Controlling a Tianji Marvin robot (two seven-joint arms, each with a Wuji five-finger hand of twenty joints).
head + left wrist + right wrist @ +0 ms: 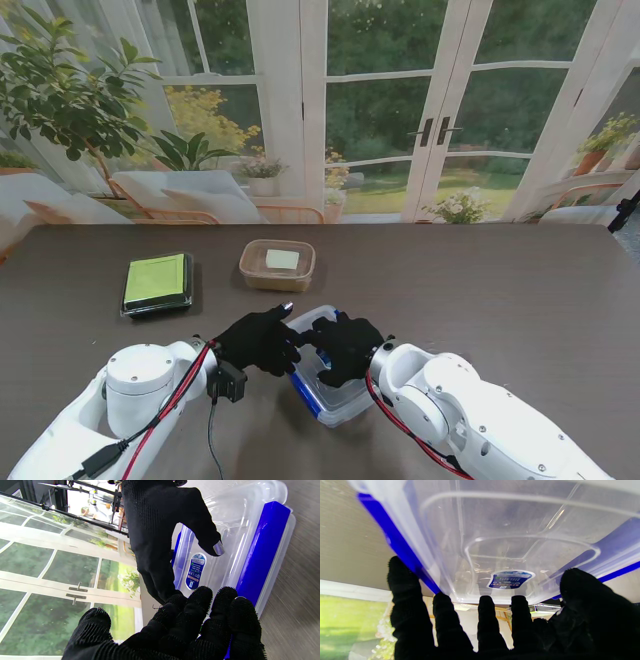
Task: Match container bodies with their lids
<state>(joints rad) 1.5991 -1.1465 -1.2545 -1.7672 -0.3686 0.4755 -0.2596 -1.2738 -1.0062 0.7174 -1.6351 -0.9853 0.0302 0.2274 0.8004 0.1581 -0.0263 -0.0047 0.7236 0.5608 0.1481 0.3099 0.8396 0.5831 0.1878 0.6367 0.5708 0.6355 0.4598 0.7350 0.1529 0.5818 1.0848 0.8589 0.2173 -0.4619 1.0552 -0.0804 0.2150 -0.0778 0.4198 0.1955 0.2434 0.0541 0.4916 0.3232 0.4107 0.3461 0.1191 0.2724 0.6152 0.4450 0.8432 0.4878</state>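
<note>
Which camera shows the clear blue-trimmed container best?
The left wrist view: the container, its blue latch and its label show sharply. The right wrist view shows it blurred and too close. The stand view has both hands covering much of it.

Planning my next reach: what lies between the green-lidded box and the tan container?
Only bare table separates the green-lidded box from the tan container, per the stand view.

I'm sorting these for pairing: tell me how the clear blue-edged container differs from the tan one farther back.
The clear plastic container with blue clips sits nearest me, under both hands; the tan translucent container stands farther away, untouched. The clear one looks bigger and has blue edges; the tan has none. Both are rectangular.
</note>
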